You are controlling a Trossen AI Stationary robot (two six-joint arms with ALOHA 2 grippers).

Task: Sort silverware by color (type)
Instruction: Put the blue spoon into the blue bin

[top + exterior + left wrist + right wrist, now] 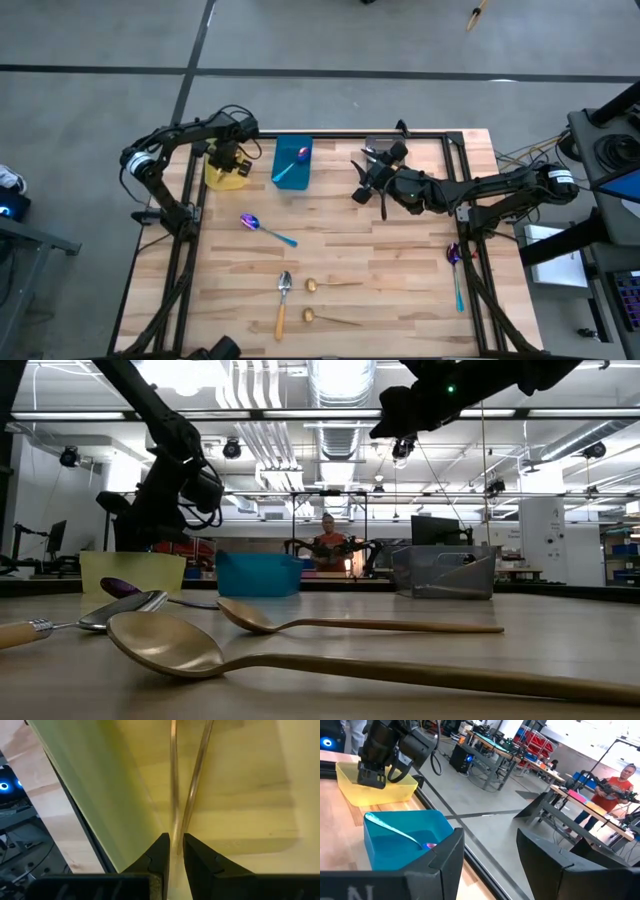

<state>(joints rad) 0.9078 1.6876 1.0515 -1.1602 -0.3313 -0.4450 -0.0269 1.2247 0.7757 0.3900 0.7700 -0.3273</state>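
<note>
My left gripper reaches down into the yellow bin at the far left. A thin gold spoon handle stands between its nearly shut fingertips, and a second gold handle slants beside it. The blue bin holds a purple spoon with a teal handle. On the table lie a purple-and-teal spoon, a silver spoon with an orange handle and two gold spoons. My right gripper hangs open in the air near the grey bin. My left gripper pinches the gold spoon's thin handle between its two fingertips. The fingers come from above, pointing steeply down into the yellow bin, and lie along the handle. The handle runs on down the bin's inside. Its far end lies outside the wrist view.
One more purple-and-teal spoon lies at the table's right edge by the right arm's frame. The three bins stand in a row along the far edge. A person works at a bench in the room beyond.
</note>
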